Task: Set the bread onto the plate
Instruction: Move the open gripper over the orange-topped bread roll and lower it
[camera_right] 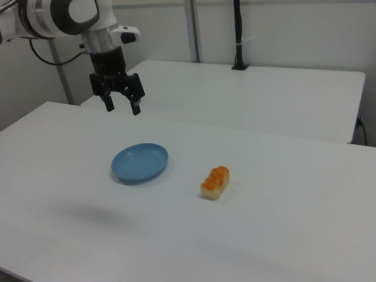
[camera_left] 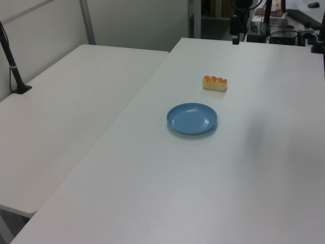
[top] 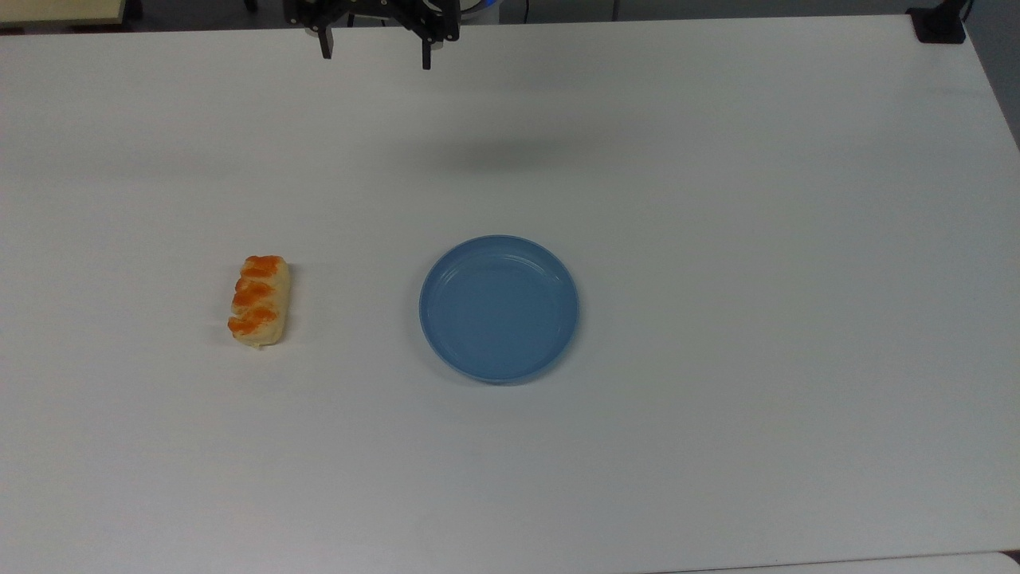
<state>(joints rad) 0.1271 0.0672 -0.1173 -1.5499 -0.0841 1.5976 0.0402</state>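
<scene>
The plate [top: 499, 309] is seen resting flat on the white table [top: 717, 199], round, blue and shallow with a low raised rim; nothing is held in it, its inner surface being bare and plain in the top view, the left view [camera_left: 192, 119] and the right view [camera_right: 140, 163]; no lettering or label can be made out on it. The bread [top: 259, 300] is found lying on the table well apart from the plate, to the top view's left of it; it is an oblong pale-yellow bun topped with a row of glossy orange lumps, four as far as can be counted; in the right view [camera_right: 215, 182] it is seen to the plate's right, and in the left view [camera_left: 215, 82] beyond the plate, nearer the far end of the table. The gripper [camera_right: 122, 106] is held in the air above the table, clear of both things, pointing downward; its two dark fingers [camera_right: 108, 103] are spread apart with nothing between them; in the top view it [top: 374, 49] is seen at the upper edge of the picture, above the far side of the table.
</scene>
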